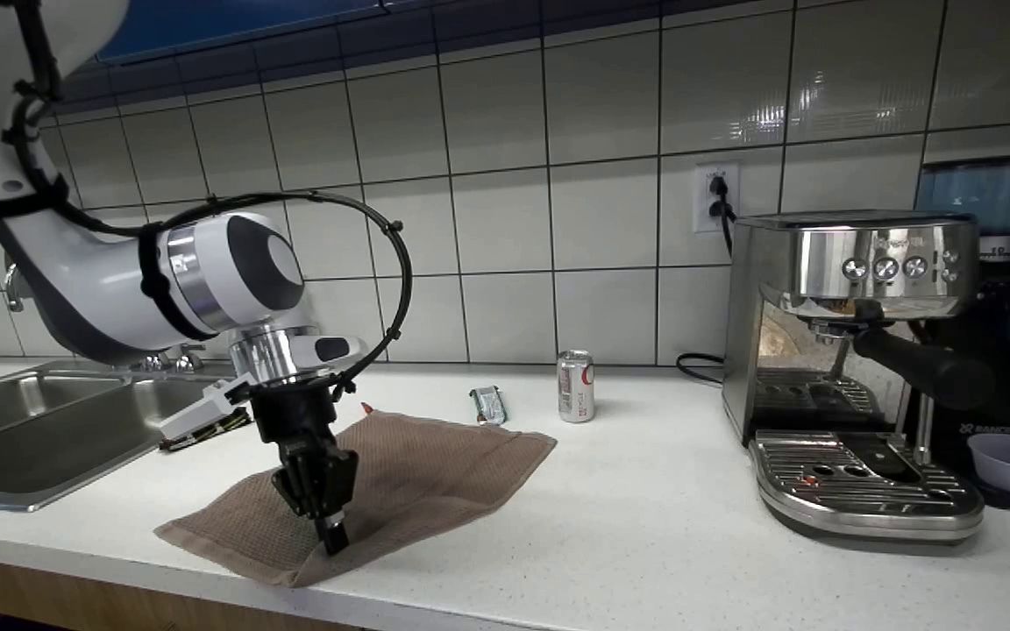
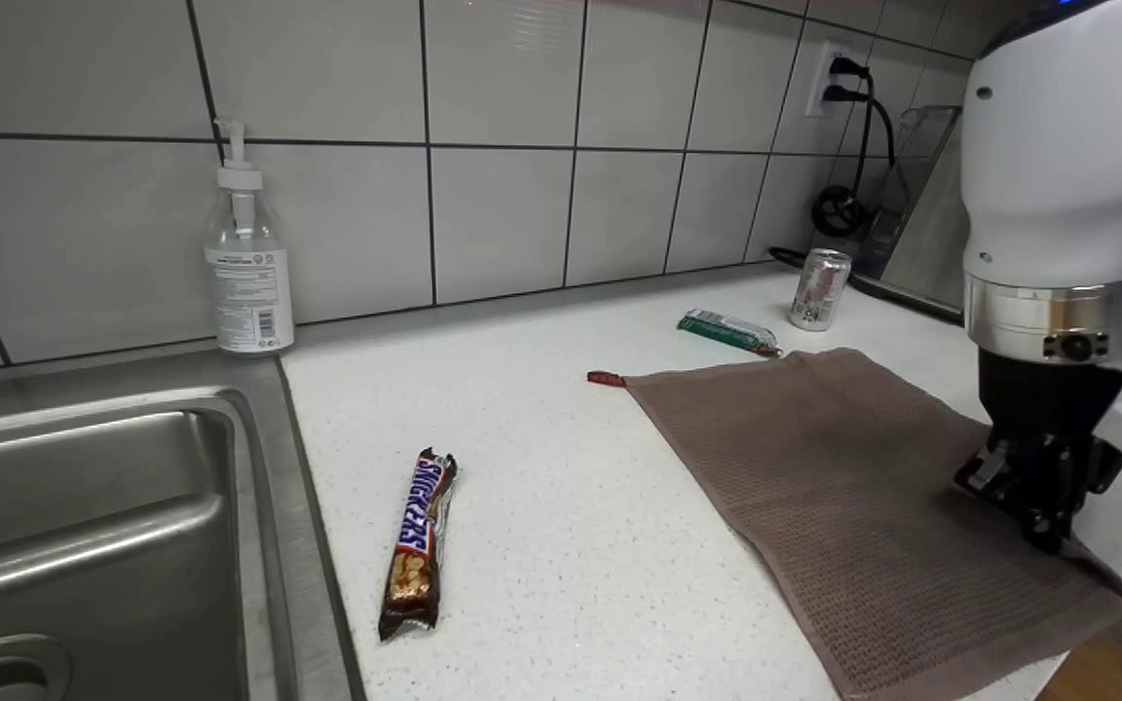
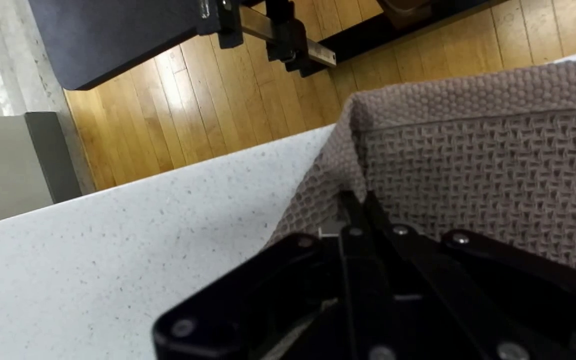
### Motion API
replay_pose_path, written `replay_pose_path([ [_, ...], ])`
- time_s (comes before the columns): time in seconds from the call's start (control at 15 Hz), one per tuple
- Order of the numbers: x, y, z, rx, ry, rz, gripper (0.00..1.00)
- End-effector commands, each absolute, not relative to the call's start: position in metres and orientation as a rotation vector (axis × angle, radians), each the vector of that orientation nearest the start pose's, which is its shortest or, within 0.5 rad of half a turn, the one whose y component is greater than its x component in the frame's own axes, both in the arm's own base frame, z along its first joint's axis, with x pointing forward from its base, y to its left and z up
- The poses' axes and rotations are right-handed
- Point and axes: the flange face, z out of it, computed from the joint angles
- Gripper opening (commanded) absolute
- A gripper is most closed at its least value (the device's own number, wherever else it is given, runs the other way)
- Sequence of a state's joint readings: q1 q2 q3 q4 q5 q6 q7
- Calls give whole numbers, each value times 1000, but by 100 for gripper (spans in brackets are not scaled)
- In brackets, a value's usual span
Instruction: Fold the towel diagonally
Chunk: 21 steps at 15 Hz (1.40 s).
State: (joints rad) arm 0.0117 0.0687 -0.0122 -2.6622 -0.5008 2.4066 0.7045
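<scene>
On the tabletop [image 1: 645,526], the towel [image 1: 435,464] is spread up to the front edge and is pinched near one corner by the claw [image 3: 359,197]. The can [image 1: 576,387] is seen near the back edge.

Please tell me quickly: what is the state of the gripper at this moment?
Gripper: closed, holding a pinched fold of the brown towel near one corner.
</scene>
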Motion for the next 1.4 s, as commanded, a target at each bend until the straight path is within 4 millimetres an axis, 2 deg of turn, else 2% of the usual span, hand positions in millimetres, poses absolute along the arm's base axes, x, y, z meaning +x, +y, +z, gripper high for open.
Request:
replay_pose_path([
  [0.0,384,-2,205,-3469,503,328,1],
  [0.87,390,-4,238,-3453,535,248,1],
  [1.33,405,8,251,-3454,529,201,1],
])
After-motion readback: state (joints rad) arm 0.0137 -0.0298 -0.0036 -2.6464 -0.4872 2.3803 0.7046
